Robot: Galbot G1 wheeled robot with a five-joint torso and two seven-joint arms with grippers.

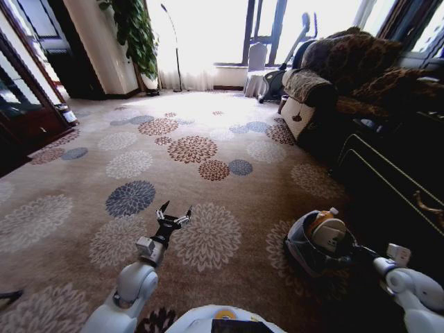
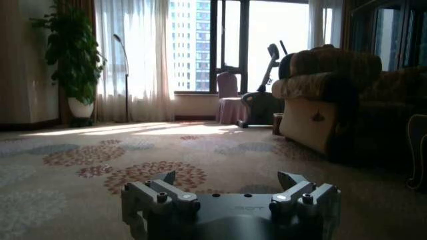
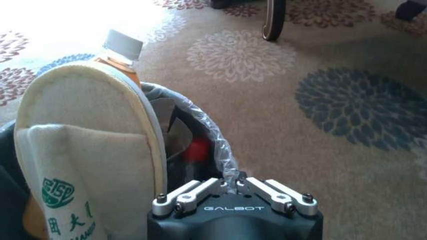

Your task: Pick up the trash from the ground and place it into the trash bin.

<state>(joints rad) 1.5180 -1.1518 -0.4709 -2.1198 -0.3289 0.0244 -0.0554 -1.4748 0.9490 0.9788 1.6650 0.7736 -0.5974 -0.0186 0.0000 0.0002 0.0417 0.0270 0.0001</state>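
Both arms reach out low over the carpet point(image 1: 229, 173) from the robot's body. Its right gripper point(image 3: 230, 187) sits at the rim of the bin point(image 1: 300, 251), fingers point(image 3: 200, 192) closed together on the crinkled edge of the clear liner point(image 3: 213, 137) that lines it. From the head view the bin stands on the floor at the robot's right, close to a dark cabinet point(image 1: 395, 187) along the right-hand side of the room, its grey wall resting on a pale carpet flower.

Trash is already inside the bin. A beige slipper point(image 3: 87, 150) with green print on its strap stands on end, sticking well above the rim. Behind it a bottle point(image 3: 120, 52) with a pale cap and orange-brown contents pokes up, touching the slipper's top edge. Down in the dark interior, just beside the liner, a small red piece point(image 3: 195, 148) shows; I cannot tell what it is.

The left gripper point(image 1: 173, 216) hovers above the carpet toward the robot's left front, well apart from the bin, between a dark blue flower and a large cream one. Its fingers point(image 2: 293, 181) are spread wide with nothing between them.

Farther off, a brown sofa point(image 1: 340, 69) stands along the right side, a potted plant point(image 1: 135, 35) by the far wall, and curtained windows point(image 2: 220, 45) glare with daylight.
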